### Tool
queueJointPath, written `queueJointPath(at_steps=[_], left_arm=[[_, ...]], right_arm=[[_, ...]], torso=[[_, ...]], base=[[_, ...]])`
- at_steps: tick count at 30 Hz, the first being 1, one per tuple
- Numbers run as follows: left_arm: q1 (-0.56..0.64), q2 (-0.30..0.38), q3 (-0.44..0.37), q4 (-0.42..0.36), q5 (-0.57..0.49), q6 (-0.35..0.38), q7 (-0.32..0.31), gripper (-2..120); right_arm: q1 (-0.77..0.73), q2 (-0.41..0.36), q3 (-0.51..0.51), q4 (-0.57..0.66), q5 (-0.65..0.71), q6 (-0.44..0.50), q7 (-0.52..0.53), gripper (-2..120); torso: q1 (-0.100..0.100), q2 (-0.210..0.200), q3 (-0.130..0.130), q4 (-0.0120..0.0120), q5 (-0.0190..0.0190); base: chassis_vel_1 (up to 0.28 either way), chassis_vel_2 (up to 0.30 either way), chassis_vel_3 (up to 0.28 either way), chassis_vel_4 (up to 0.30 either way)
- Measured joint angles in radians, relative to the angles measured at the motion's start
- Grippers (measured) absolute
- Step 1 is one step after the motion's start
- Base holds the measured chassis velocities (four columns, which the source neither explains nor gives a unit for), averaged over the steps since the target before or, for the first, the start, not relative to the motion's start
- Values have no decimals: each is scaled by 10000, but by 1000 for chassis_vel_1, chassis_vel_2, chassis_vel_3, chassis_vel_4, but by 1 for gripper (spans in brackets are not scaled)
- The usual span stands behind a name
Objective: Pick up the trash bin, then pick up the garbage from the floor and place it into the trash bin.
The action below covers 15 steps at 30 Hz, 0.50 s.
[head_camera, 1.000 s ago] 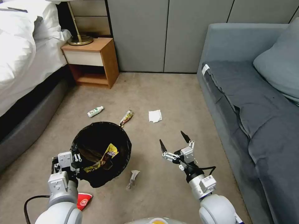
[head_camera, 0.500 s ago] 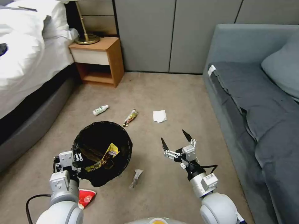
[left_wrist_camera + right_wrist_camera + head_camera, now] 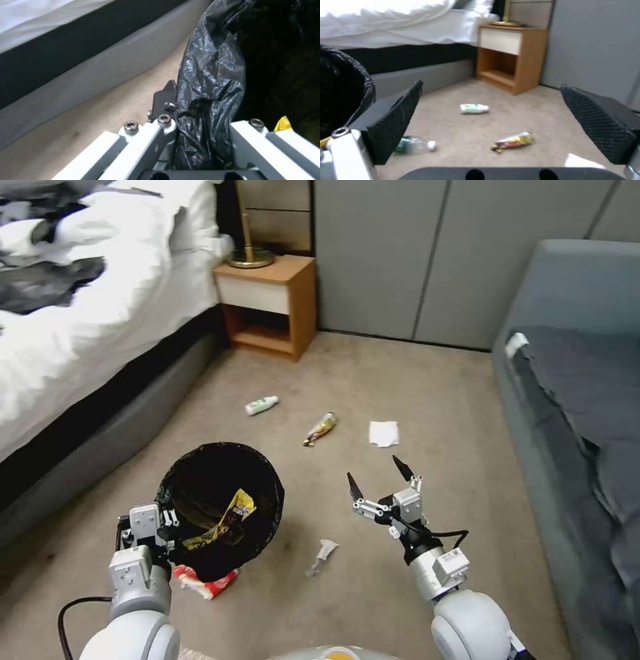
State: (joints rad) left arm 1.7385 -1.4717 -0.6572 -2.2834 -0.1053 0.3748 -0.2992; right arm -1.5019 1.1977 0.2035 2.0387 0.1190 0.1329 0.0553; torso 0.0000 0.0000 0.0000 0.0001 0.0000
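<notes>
no legible text, wrapper and bottle print unreadable

Beige carpet floor [image 3: 413, 380] is seen throughout, bounded at the far side by a wall of flat grey panels [image 3: 380, 253] divided by narrow vertical seams. At the robot's left a bed [image 3: 100, 320] is placed, made up with rumpled white bedding over a dark band and a grey padded base, with a dark garment [image 3: 47, 287] laid on top. Beside it an orange-brown wooden nightstand [image 3: 270, 303] with a pale drawer front and an open shelf is set, a brass lamp base [image 3: 250, 257] standing on it; a grey-blue sofa [image 3: 573, 380] is ranged along the right.
</notes>
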Motion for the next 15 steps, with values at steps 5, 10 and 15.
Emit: queueJointPath(at_steps=[5, 10, 15], left_arm=[[45, 0, 3, -14, 12, -20, -2, 3], [81, -4, 3, -45, 16, -43, -5, 3], [112, -18, 13, -65, 28, -82, -24, 3]], right_arm=[[-3, 7, -41, -53, 2, -13, -9, 100], [3, -21, -69, -88, 16, -52, -22, 100], [40, -139, -108, 9, 600, -724, -6, 100]], torso=[[0, 0, 0, 0, -1], [0, 0, 0, -1, 1], [0, 0, 0, 3, -1]], base=[[133, 138, 140, 134], [107, 120, 134, 118], [116, 113, 99, 109]])
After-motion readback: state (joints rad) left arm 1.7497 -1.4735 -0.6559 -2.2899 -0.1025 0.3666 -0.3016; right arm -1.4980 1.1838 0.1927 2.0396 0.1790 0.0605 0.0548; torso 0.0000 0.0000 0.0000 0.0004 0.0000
